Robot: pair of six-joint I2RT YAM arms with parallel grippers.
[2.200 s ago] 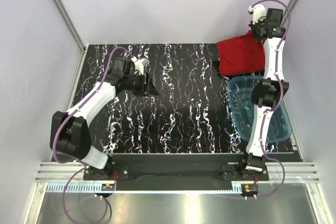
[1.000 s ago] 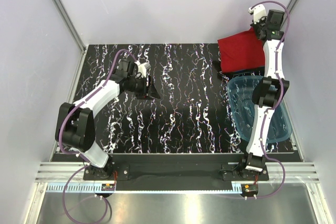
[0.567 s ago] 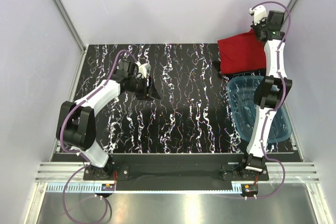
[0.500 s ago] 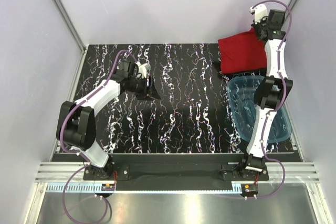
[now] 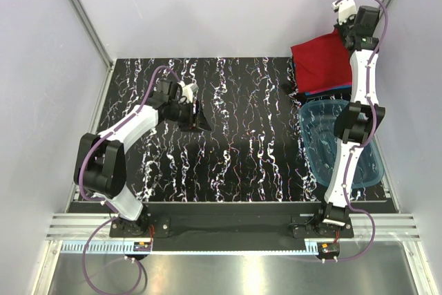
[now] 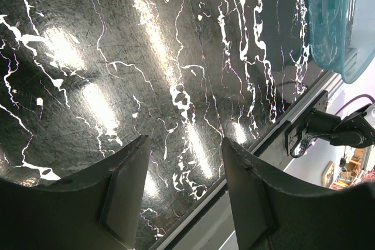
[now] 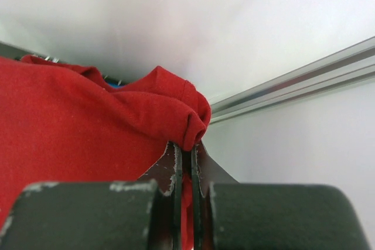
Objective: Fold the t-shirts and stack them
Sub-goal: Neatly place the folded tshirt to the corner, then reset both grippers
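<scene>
Just beyond the translucent blue plastic tub, your right gripper pinches a bunched edge of the dark red cotton t-shirt spread there. This looks like the stacking step, so your next move is to release it flat. Your left gripper hangs empty, jaws apart, well left of the tub.

Black table with white marble veins, pale lilac walls behind it and on both sides, metal posts at its far corners, glare on top.
</scene>
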